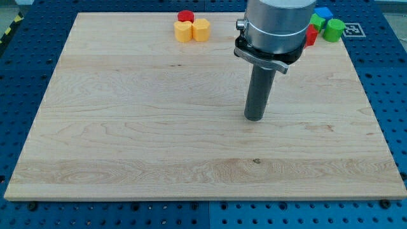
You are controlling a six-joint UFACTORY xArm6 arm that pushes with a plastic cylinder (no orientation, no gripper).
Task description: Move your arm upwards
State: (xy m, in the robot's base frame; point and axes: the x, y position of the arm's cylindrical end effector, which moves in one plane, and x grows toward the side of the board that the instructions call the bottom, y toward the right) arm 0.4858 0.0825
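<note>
In the camera view, my tip (254, 118) rests on the bare wooden board (127, 127), a little right of the frame's centre. I have no jaws to speak of: I end in a straight dark rod (257, 92), so there is nothing wide, narrow or holding anything. The rod stands upright, and above it my grey cylindrical body (277, 22) fills the upper middle-right of the frame, with a dark collar beneath it.

No block touches my tip; all of them lie well apart from it along the frame's top edge. In the upper middle, left of my body, sits a cluster of three: a red block (185, 16), round as far as I can make out, at the back, with two yellow blocks touching just in front of it, one on the left (183, 32) and one on the right (201, 29); their exact shapes I cannot tell.

In the upper right, partly hidden behind my body, is a second group packed close together: a blue block (324, 13) at the back, a green block (333, 30) to the right, another green block (316, 20) just left of it, and a sliver of a red block (311, 35) at the edge of my collar. Their shapes are too hidden to name.

The board lies on a blue perforated table (388, 76).
</note>
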